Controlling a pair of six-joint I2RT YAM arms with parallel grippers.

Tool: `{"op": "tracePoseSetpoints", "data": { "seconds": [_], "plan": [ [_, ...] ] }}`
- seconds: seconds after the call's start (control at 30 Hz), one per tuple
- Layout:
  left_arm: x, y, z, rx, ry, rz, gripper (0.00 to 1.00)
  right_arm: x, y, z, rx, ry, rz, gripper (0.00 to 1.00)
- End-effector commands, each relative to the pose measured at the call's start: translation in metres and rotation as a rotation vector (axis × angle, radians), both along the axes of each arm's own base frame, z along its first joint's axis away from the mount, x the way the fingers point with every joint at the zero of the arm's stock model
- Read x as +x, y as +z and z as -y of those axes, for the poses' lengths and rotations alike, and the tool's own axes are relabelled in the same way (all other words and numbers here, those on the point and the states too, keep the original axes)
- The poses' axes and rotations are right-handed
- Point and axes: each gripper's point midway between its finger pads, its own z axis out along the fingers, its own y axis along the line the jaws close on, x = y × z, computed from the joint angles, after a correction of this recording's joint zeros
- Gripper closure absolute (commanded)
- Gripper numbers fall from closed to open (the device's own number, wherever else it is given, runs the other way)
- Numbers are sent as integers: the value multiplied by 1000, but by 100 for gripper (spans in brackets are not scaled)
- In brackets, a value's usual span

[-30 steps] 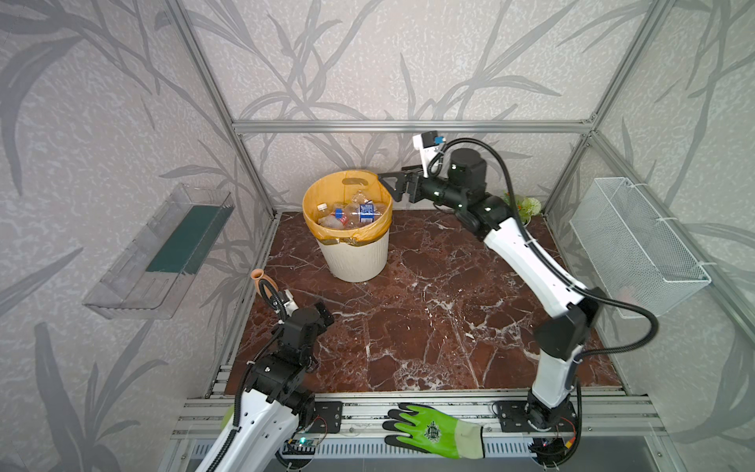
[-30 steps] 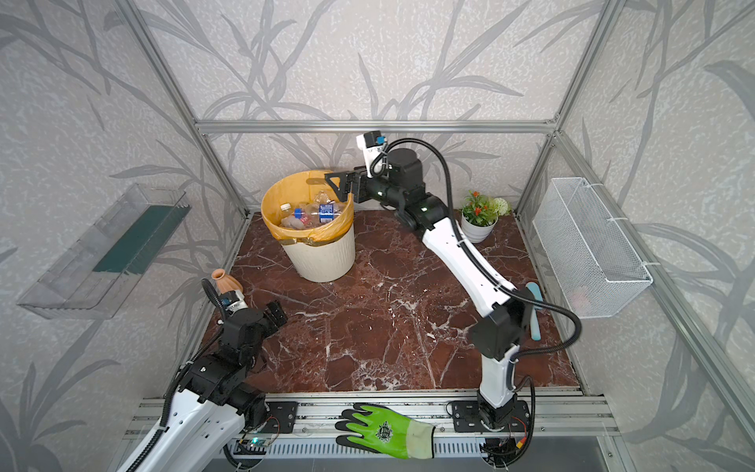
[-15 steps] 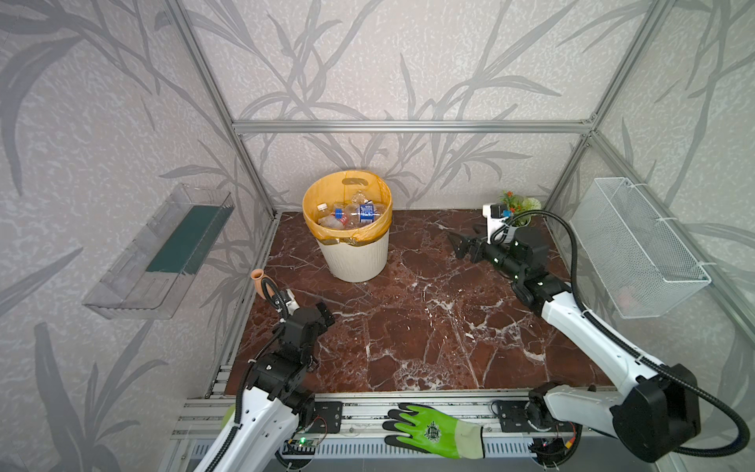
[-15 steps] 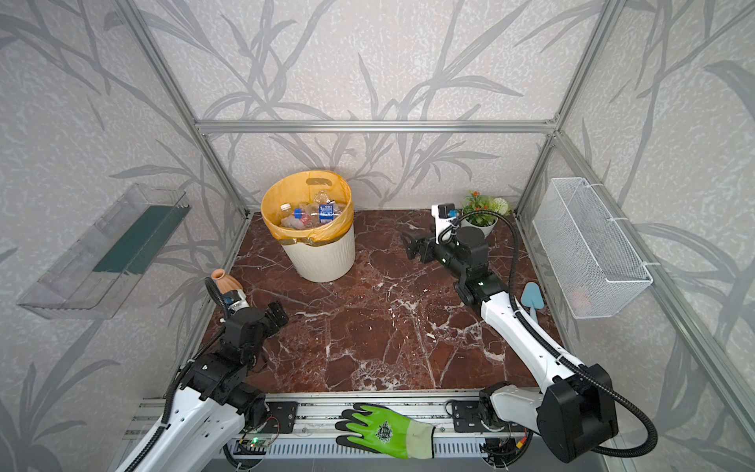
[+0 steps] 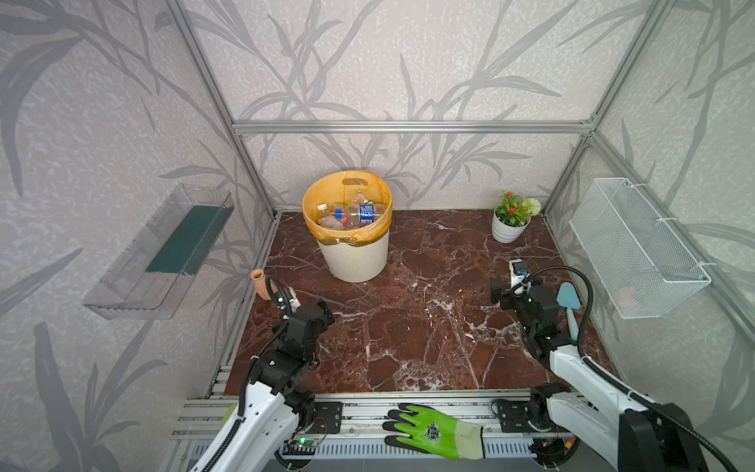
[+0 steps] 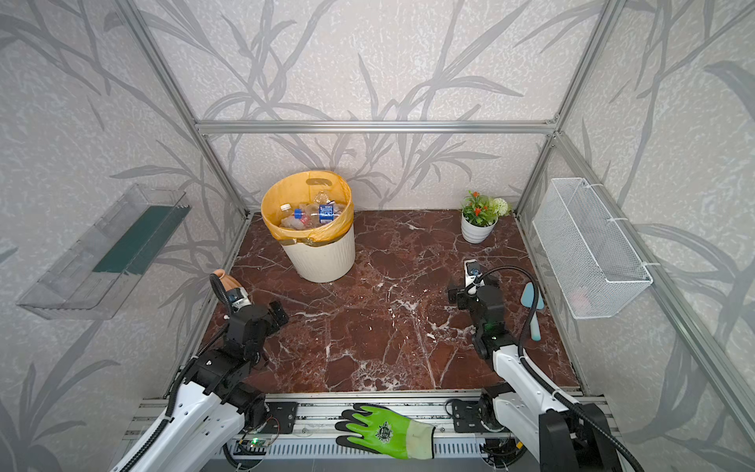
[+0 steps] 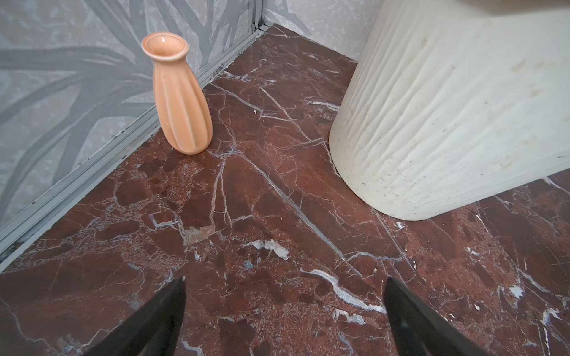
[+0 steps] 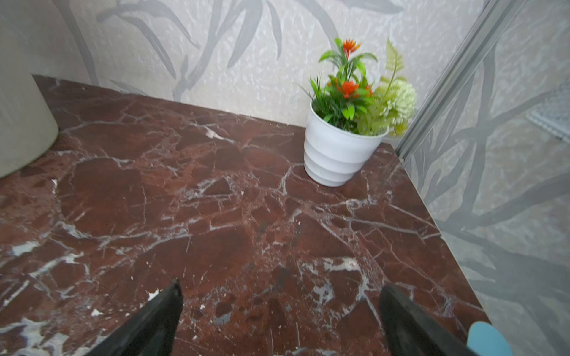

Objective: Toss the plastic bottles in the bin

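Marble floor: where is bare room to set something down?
Bare: the wide middle, between the bin, flower pot, left gripper and right gripper. Crowded: left edge by the vase, right edge by the blue spatula.

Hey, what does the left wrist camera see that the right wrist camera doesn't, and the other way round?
Only the left wrist view shows the peach ribbed vase, standing upright beside the wall rail. Only the right wrist view shows the white flower pot with its plant in the corner, and a bit of a light blue tool at the frame edge. Both show the red marble tabletop, part of the cream bin, and an open gripper with nothing between its fingers: the left gripper and the right gripper.
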Motion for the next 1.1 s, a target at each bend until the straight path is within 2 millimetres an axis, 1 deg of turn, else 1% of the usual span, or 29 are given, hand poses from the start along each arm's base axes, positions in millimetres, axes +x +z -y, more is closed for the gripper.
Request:
{"op": "tracePoseSetpoints", "data": {
  "seconds": [0.0, 0.03, 0.13, 0.23, 0.4, 0.47, 0.6, 0.73, 0.97, 1.07],
  "plan": [
    [3, 15, -7, 28, 35, 43, 1, 13, 17, 0, 10, -3, 108, 1],
    [4, 16, -8, 37, 39, 46, 1, 17, 18, 0, 10, -4, 127, 1],
    [3, 15, -12, 60, 51, 40, 1, 26, 6, 1, 15, -10, 119, 1],
    [3, 16, -14, 74, 61, 38, 1, 35, -9, -3, 41, 15, 72, 1],
    [4, 18, -17, 98, 68, 41, 1, 43, -28, -5, 56, 23, 94, 1],
    [4, 19, -19, 115, 77, 39, 1, 45, -41, -4, 59, 14, 86, 1],
    [6, 20, -22, 145, 89, 34, 1, 48, -46, -1, 60, -9, 57, 1],
    [13, 24, -23, 182, 95, 47, 1, 62, -52, -4, 60, 11, -28, 1],
    [33, 35, -27, 315, 117, 70, 1, 62, -51, -3, 78, 15, -23, 1],
    [49, 38, -26, 402, 105, 94, 1, 62, -51, -3, 78, 15, -22, 1]
  ]
}}
